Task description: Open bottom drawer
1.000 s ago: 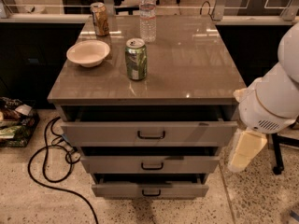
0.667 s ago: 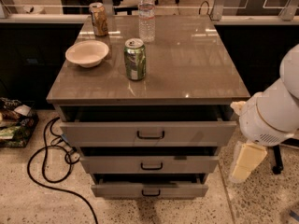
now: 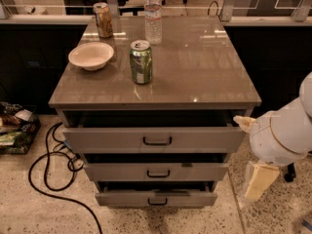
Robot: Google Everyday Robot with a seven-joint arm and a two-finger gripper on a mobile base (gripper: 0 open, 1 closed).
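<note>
The bottom drawer [image 3: 156, 197] is the lowermost of three grey drawer fronts, with a small black bar handle [image 3: 157, 202]. It stands slightly pulled out, with a dark gap above its front. The middle drawer [image 3: 156, 171] and the top drawer [image 3: 156, 139] also stand a little out. My gripper [image 3: 257, 182] hangs at the right of the cabinet, below the white rounded arm [image 3: 282, 133], level with the lower drawers and apart from them. It holds nothing that I can see.
On the cabinet top [image 3: 204, 77] stand a green can [image 3: 141, 61], a white bowl [image 3: 91, 55], a brown can [image 3: 102, 19] and a water bottle [image 3: 153, 14]. A black cable [image 3: 48, 179] loops on the floor at the left, beside a tray of packets [image 3: 14, 128].
The arm and gripper have moved down. The drawers have not moved.
</note>
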